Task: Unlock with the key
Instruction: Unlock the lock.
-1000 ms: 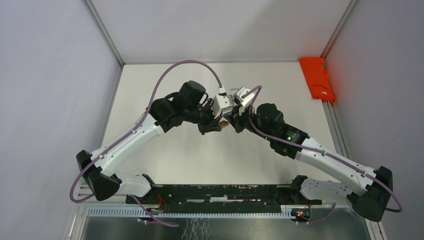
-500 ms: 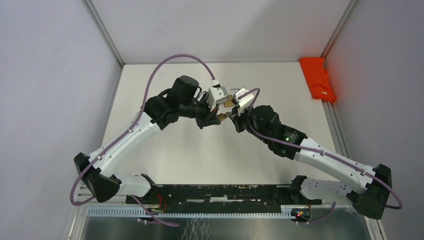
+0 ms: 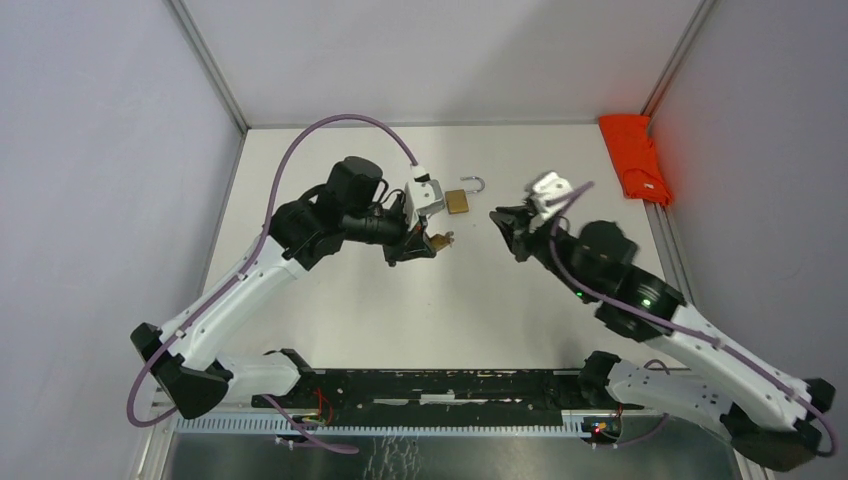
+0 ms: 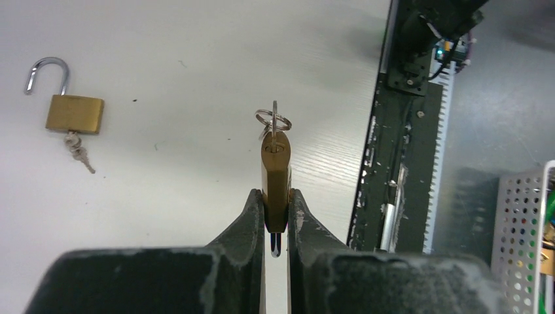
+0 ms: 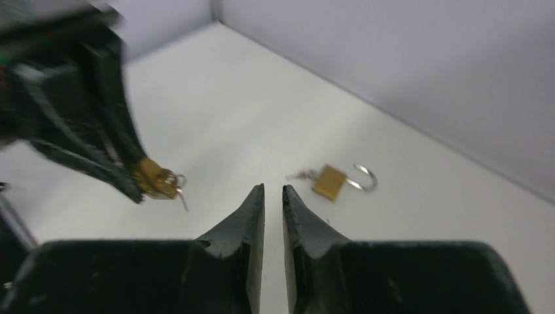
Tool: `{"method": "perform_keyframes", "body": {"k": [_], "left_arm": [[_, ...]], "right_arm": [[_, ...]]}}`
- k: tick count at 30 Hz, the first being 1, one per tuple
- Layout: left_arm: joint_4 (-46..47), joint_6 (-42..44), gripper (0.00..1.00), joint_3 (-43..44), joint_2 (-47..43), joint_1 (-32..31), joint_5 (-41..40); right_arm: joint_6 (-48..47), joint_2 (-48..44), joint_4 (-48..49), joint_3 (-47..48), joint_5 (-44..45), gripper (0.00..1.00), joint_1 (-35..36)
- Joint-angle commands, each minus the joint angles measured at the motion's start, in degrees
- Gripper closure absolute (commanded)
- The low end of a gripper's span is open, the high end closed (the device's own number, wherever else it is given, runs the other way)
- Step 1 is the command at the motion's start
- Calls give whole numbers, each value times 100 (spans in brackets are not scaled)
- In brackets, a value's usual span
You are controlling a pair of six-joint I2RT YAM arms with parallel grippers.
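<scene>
Left tool (image 4: 276,196) clamps a brass padlock (image 4: 275,180) with key (image 4: 273,124) inserted, centre frame; right tool (image 5: 273,193) nearly together, holding nothing; open padlock (image 4: 73,112) lies upper left on the tabletop (image 4: 196,78).

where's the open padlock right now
In the top external view the open padlock lies on the table toward the far side, just right of the left gripper, which holds a second padlock.

Both padlocks (image 4: 74,113) (image 4: 276,180) are brass-gold, with silver keys (image 4: 273,124) and a silver shackle (image 4: 46,70). The table (image 3: 330,310) is white. The cloth (image 3: 634,157) is orange-red.
</scene>
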Motion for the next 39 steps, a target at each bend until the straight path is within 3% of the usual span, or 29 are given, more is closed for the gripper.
{"method": "perform_keyframes", "body": {"k": [1, 6, 11, 19, 30, 39], "left_arm": [[64, 291, 98, -31, -214, 24, 692], [169, 308, 98, 27, -269, 29, 879], [311, 245, 98, -17, -469, 25, 1011], [402, 178, 98, -134, -647, 31, 1036], [625, 29, 98, -168, -509, 47, 834], [876, -156, 98, -167, -448, 64, 839]], "right_arm": [[129, -584, 535, -42, -1526, 78, -22], [793, -549, 1570, -581, -2970, 78, -21], [1103, -294, 2110, -955, -3188, 98, -31], [1140, -214, 2397, -1043, -2642, 100, -72], [1254, -772, 2525, -1255, -1221, 100, -74], [1812, 54, 3387, -1375, -1987, 100, -65]]}}
